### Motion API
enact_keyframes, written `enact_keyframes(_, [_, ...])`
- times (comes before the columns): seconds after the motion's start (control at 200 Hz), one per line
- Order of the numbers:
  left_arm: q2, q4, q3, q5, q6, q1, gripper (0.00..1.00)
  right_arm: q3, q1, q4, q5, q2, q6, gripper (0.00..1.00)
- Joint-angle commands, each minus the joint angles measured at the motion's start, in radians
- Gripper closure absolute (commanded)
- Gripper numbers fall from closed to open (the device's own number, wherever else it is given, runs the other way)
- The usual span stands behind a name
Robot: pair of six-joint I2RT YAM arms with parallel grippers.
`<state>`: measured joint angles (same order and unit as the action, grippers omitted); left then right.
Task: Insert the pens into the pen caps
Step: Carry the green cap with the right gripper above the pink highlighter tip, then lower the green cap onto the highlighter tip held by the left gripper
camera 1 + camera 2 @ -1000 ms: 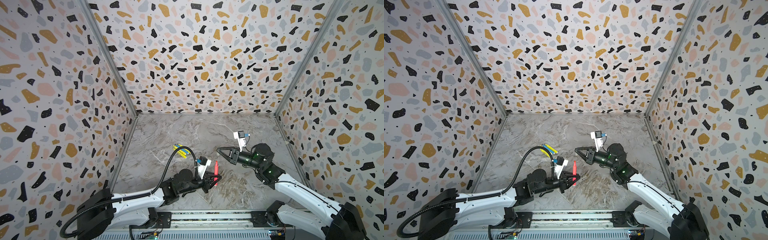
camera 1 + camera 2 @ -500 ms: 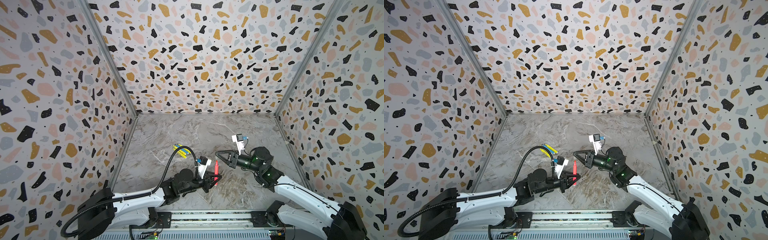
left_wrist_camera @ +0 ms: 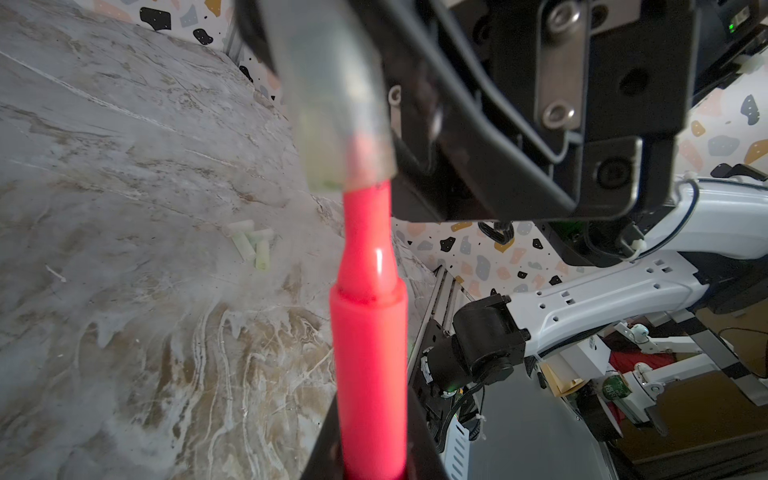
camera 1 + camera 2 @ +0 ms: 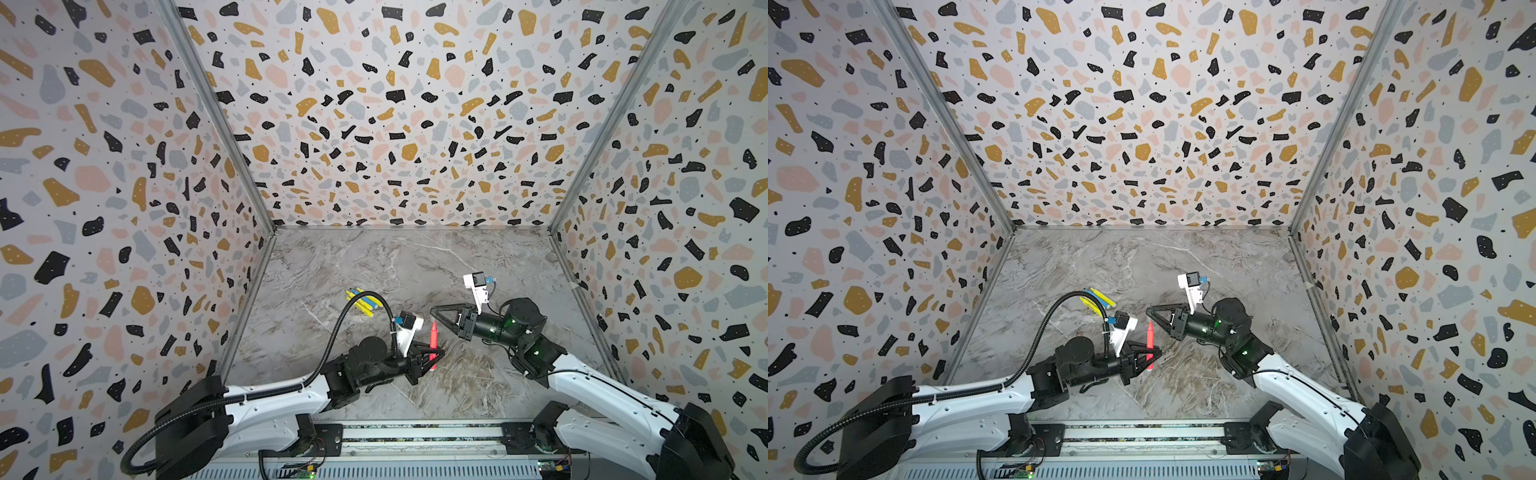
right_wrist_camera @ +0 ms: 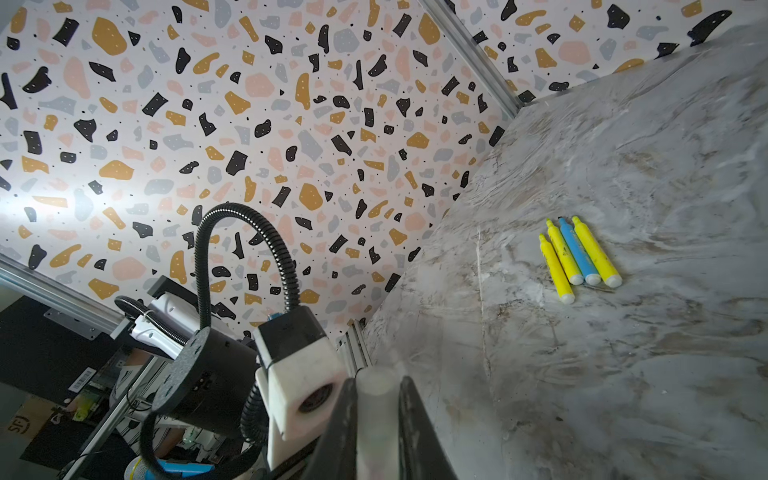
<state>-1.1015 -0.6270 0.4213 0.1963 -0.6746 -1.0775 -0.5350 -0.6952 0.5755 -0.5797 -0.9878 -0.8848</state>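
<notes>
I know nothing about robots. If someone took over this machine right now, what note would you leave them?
Left pincer: shut on the pink-red pen, held upright, tip up.
Right pincer: shut on a clear cap, mouth at the pen's tip. In the left wrist view the tip seems just inside.
On the table: three yellow pens and one blue pen lie side by side, uncapped. A few loose caps lie apart from them.
Done: no pen fully capped.
Left: push this cap home, then cap the other four.
</notes>
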Motion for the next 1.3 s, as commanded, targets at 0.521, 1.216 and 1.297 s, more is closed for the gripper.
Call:
enact_keyframes(0.521, [0.015, -0.172, 0.038, -0.039, -0.054, -0.004, 1.0, 0.075, -0.036, 0.052, -0.057, 0.093, 0.047, 0.89])
enact_keyframes(1.216, [0.085, 0.053, 0.055, -0.087, 0.081, -0.005, 1.0, -0.112, -0.017, -0.389, 0.104, 0.214, 0.245, 0.48])
enact_keyframes(1.297, [0.106, 0.107, 0.061, -0.111, 0.108, -0.005, 1.0, -0.176, -0.016, -0.471, 0.129, 0.189, 0.287, 0.48])
